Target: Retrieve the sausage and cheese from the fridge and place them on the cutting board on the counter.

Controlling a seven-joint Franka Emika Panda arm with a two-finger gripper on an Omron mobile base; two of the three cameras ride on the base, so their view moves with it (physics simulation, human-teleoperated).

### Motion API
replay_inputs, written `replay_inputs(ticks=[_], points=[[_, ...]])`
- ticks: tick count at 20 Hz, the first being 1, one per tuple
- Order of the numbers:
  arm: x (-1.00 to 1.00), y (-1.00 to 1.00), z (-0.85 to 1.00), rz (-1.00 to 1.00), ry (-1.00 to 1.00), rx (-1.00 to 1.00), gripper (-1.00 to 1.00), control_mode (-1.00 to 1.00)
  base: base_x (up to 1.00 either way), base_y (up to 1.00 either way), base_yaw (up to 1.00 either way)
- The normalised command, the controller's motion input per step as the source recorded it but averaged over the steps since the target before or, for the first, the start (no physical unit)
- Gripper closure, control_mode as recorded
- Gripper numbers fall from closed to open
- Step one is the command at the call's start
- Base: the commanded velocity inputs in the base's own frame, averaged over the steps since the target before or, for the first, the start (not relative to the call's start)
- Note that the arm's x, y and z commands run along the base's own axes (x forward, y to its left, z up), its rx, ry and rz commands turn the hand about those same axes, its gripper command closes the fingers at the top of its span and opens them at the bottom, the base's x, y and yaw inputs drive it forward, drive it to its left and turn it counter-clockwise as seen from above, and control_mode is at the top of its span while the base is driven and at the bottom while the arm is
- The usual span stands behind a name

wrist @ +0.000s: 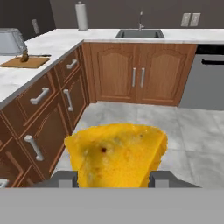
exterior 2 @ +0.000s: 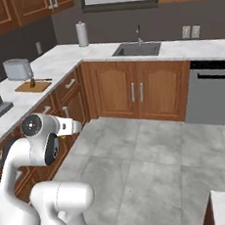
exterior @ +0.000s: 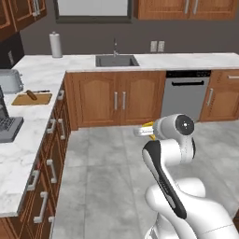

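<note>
The cheese (wrist: 116, 155), a bright yellow wedge, sits between my gripper's (wrist: 113, 179) two fingertips, which are shut on its sides. In the left base view the gripper (exterior: 141, 132) hangs over the floor in front of the arm, yellow showing at it. The right base view has the gripper (exterior 2: 74, 127) near the lower cabinets. The reddish-brown sausage (exterior: 31, 94) lies on the cutting board (exterior: 32, 99) on the marble counter (exterior: 28, 140) at the left. The board (wrist: 24, 62) and sausage (wrist: 25, 57) sit far off at the upper left. The fridge is out of view.
A toaster (exterior: 10, 80) stands beside the board and a dark appliance (exterior: 7, 123) nearer on the counter. A paper towel roll (exterior: 56, 45) and sink (exterior: 116, 60) are at the back, a dishwasher (exterior: 185, 93) to the right. Grey tiled floor lies ahead.
</note>
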Motion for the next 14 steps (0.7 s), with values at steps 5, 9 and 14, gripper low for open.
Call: replay_inputs(ticks=[5,9,14], points=[[0.00,0.00,0.00,0.00,0.00,0.00,1.00,1.00,0.91,0.00,0.20],[0.00,0.00,0.00,0.00,0.00,0.00,1.00,1.00,0.92,0.00,0.22],[0.00,0.00,0.00,0.00,0.00,0.00,1.00,1.00,0.92,0.00,0.22]])
